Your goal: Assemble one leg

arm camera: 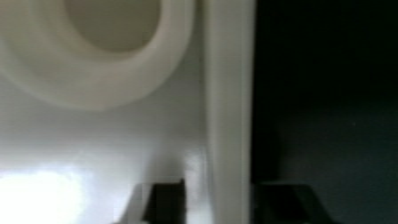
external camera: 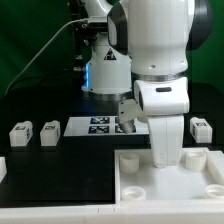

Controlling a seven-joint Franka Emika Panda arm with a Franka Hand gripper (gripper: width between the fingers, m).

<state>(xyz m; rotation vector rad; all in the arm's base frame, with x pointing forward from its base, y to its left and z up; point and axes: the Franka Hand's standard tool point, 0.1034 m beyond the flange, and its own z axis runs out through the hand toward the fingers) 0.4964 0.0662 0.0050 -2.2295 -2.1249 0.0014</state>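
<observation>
My gripper (arm camera: 217,205) is down at the edge of the white tray (external camera: 200,180). In the wrist view the tray's raised rim (arm camera: 222,100) runs straight between my two dark fingers (arm camera: 164,205), one on the tray's inner side and one on the outer side over the black table (external camera: 60,170). The jaws stand narrow, astride that rim, but I cannot tell whether the pads press on it or only flank it. Ahead of my fingers on the tray's inner floor lies a round corner hole (arm camera: 116,25).

In the exterior view my hand comes down on the tray's far rim, about midway between its corners.

No leg is in my grip. One leg (external camera: 20,132) and a second leg (external camera: 48,131) stand side by side on the table at the exterior view's left, well apart from the tray. A third leg (external camera: 200,128) stands at the exterior view's right, behind the tray. The grey shape at the right end of the marker board (external camera: 98,125) is my own wrist camera housing.
</observation>
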